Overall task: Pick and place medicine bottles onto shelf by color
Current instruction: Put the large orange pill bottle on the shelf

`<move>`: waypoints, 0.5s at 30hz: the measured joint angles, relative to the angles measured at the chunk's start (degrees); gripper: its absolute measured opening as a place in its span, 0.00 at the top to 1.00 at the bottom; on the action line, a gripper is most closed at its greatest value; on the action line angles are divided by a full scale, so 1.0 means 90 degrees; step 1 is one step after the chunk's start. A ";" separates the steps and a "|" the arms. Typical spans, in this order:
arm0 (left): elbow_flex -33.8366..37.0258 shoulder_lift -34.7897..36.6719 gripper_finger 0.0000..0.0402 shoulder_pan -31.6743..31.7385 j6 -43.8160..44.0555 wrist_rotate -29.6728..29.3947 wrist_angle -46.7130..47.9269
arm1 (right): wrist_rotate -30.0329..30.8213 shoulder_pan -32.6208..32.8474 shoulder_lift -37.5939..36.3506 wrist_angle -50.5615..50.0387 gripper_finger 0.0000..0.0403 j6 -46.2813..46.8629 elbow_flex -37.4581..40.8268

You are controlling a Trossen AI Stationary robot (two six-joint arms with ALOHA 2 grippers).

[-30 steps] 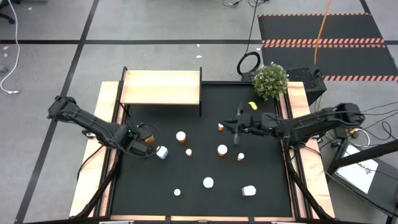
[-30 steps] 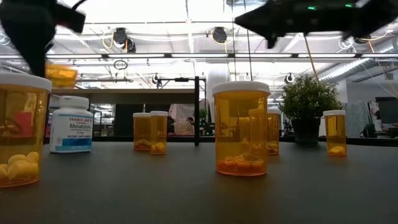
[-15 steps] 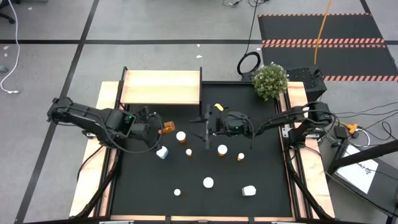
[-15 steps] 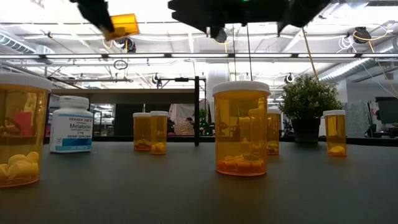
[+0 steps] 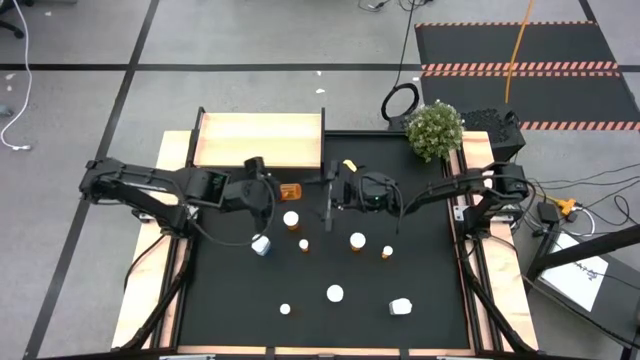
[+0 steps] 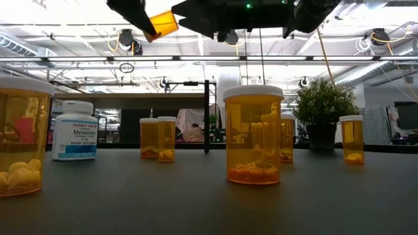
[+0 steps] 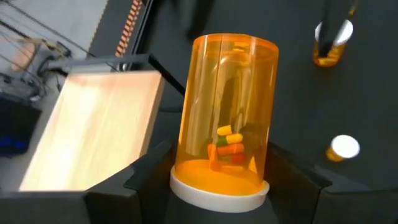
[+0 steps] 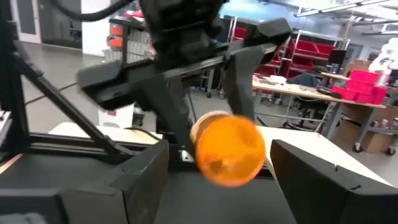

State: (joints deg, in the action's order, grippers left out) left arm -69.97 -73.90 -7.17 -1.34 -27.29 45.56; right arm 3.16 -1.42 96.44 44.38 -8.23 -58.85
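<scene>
Overhead and level views of a tabletop covered by a black mat [image 5: 330,260], with two dark arms meeting above its far half. The left gripper [image 5: 272,190] holds an orange bottle [image 5: 290,192] in the air, its jaws clamped on the bottle near the white cap; the left wrist view shows the bottle [image 7: 225,121] lengthwise from the side, with a few pills inside. The bottle lies roughly on its side, just off the near right corner of the shelf [image 5: 260,140], a light-wood board on black legs at the far left of the tabletop. The right gripper [image 5: 328,196] faces the held bottle from the other side, its jaws apart and still short of the bottle's base without gripping it; in the right wrist view the bottle [image 8: 229,151] appears between the two dark fingers [image 8: 134,177]. The shelf top carries no bottles. Other bottles stand on the mat: several orange ones with white caps near the middle [image 5: 357,240], one white bottle with a bluish label [image 6: 76,130] toward the left, and another white one near the front edge [image 5: 400,306]. A potted plant [image 5: 434,130] sits at the far right corner
</scene>
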 joint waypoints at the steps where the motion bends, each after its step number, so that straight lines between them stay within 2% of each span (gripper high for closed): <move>1: 0.0000 -0.0076 0.45 0.0025 -0.0091 0.0000 -0.0020 | -0.0003 -0.0019 0.0005 -0.0003 0.31 -0.0001 0.0000; 9: 0.0002 -0.0439 0.47 0.0096 -0.0378 -0.0002 -0.0350 | -0.0139 -0.0154 0.0002 -0.0166 0.32 -0.0168 0.0005; 15: 0.0002 -0.0447 0.45 0.0091 -0.0373 -0.0170 -0.0441 | -0.0692 -0.0230 0.0002 -0.0196 0.40 -0.0012 0.0005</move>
State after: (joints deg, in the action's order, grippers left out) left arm -69.95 -77.93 -6.35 -4.70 -28.82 41.59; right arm -3.07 -3.49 96.47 42.62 -8.34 -58.81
